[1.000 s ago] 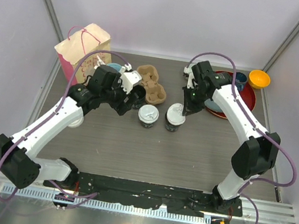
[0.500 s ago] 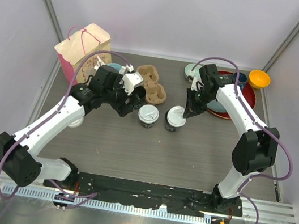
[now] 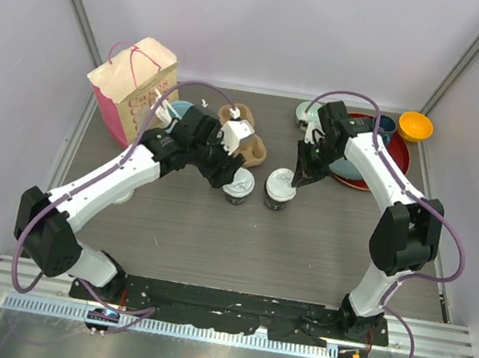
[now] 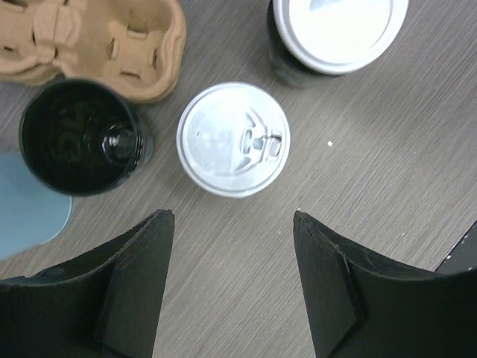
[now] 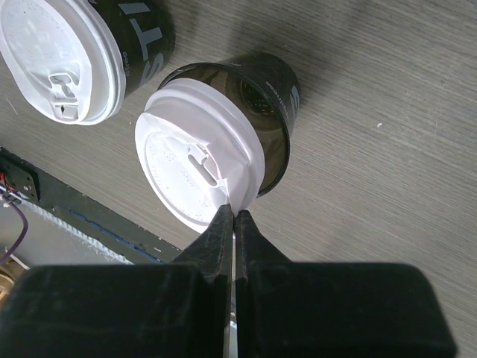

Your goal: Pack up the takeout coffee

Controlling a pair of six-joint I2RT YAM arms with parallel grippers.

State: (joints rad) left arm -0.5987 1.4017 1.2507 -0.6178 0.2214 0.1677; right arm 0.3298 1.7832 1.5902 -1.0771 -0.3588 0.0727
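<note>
Two black paper cups with white sip lids stand side by side mid-table. My left gripper (image 3: 226, 168) is open and empty, just left of and above the left cup (image 3: 238, 183). In the left wrist view that cup (image 4: 233, 139) sits just ahead of the open gripper (image 4: 232, 216). My right gripper (image 3: 299, 176) is shut on the rim of the right cup's lid (image 3: 280, 187). In the right wrist view the gripper (image 5: 233, 215) pinches the lid (image 5: 195, 175), which sits tilted so that part of the cup's mouth (image 5: 257, 93) shows.
A brown cardboard cup carrier (image 3: 245, 134) lies behind the cups. A dark open cup or mug (image 4: 78, 136) and a light-blue cup (image 4: 30, 212) sit by it. A pink paper bag (image 3: 132, 78) stands back left. A red tray (image 3: 391, 154) and an orange bowl (image 3: 415, 127) are back right.
My left arm has swung right, so its open gripper now sits by the left cup. My right gripper has stayed shut at the right cup's lid, with only a small shift.
</note>
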